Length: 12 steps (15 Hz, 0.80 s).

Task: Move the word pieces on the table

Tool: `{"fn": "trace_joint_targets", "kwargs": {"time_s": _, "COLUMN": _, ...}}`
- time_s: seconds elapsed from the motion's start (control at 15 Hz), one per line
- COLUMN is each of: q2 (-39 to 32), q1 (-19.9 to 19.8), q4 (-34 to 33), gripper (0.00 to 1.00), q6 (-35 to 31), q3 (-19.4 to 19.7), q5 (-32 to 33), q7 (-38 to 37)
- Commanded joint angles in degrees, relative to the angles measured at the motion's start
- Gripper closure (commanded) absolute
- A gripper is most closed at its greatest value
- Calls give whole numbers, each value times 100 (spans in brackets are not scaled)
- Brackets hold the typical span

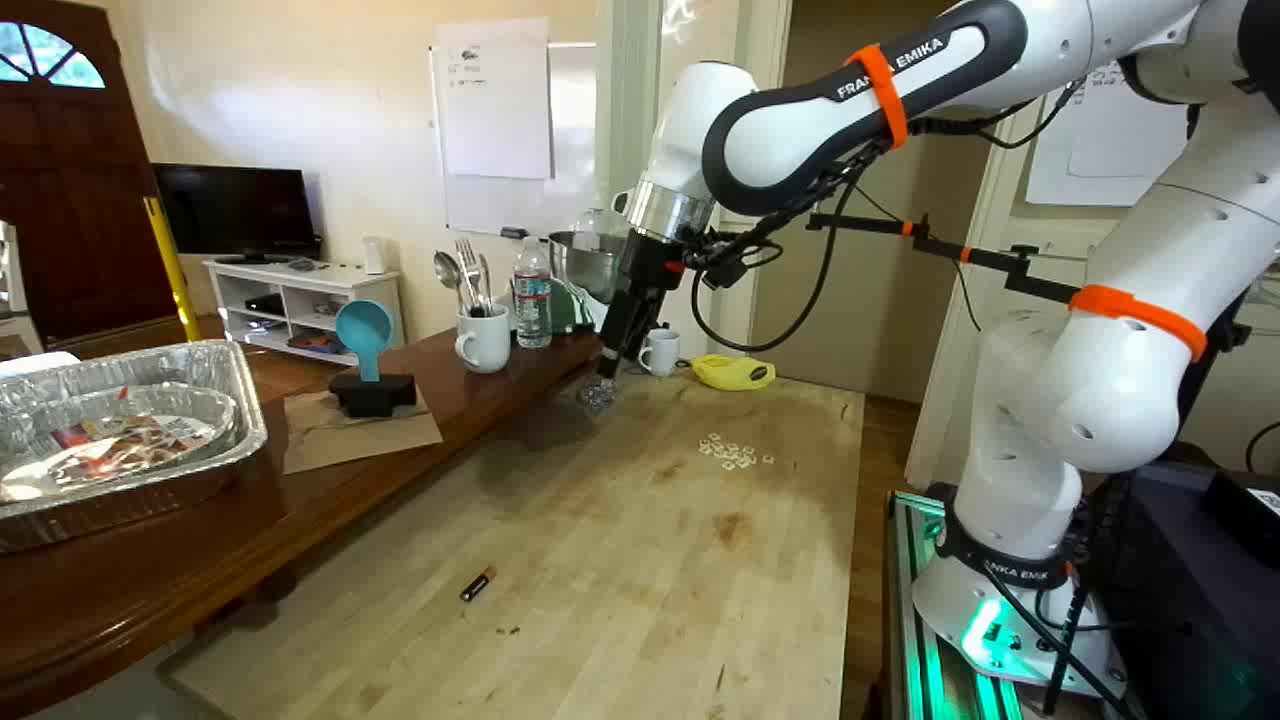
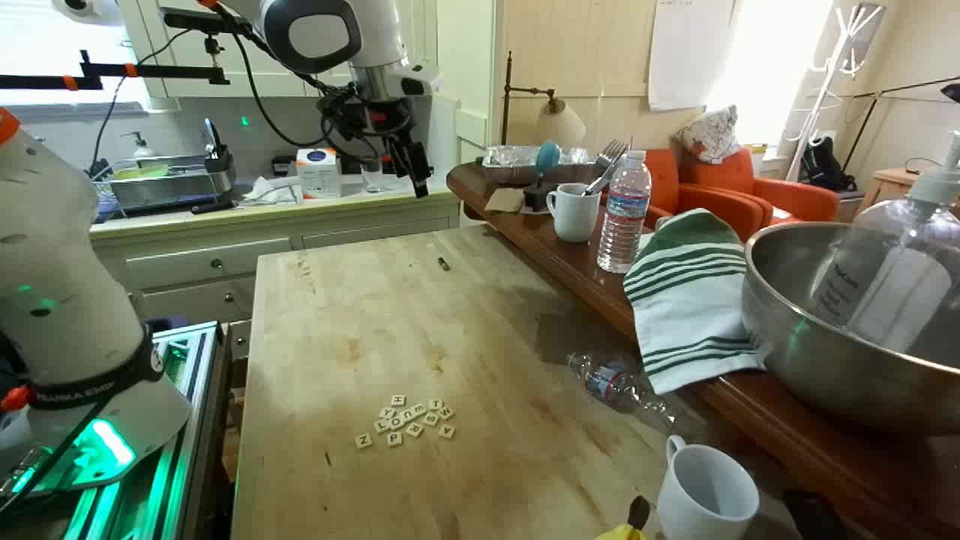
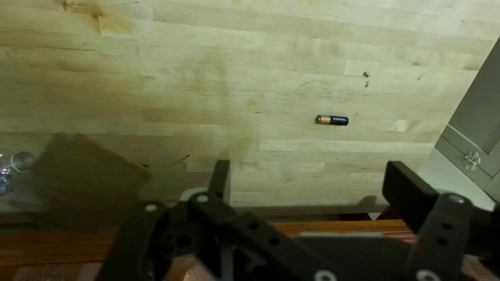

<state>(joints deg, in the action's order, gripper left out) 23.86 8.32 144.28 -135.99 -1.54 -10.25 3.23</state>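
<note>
In both exterior views the word pieces [image 1: 730, 452] [image 2: 407, 416] lie in a loose cluster on the pale wood table [image 1: 640, 540] [image 2: 337, 315]. They are small whitish square tiles with letters on them, and a few sit slightly apart. My gripper [image 1: 608, 366] [image 2: 420, 186] hangs well above the table, tilted, by the long brown edge and away from the tiles. Its jaws stand wide apart in the wrist view, where the gripper [image 3: 308, 166] has nothing between its fingers. No word pieces show in that view.
A battery [image 3: 332, 120] lies on the table. Near the tiles' end are a white mug [image 2: 705, 491], a yellow banana-like object [image 1: 733, 372] and a clear plastic bottle [image 2: 622, 386]. The higher brown surface [image 1: 250, 520] carries a foil tray, utensil mug, water bottle and metal bowl [image 2: 810, 375].
</note>
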Motion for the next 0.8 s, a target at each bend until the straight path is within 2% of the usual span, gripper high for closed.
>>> {"fn": "trace_joint_targets", "kwargs": {"time_s": 0.0, "q2": 1, "q1": -34, "q4": -12, "gripper": 0, "q6": 20, "q3": -33, "q5": -15, "q7": 7}}
{"fn": "trace_joint_targets", "kwargs": {"time_s": 0.4, "q2": 126, "q1": -116, "q4": 94, "gripper": 0, "q6": 123, "q3": 23, "q5": 41, "q7": 11}}
{"fn": "trace_joint_targets", "kwargs": {"time_s": 0.73, "q2": 550, "q1": -605, "q4": 521, "gripper": 0, "q6": 271, "q3": 115, "q5": 410, "q7": -236}}
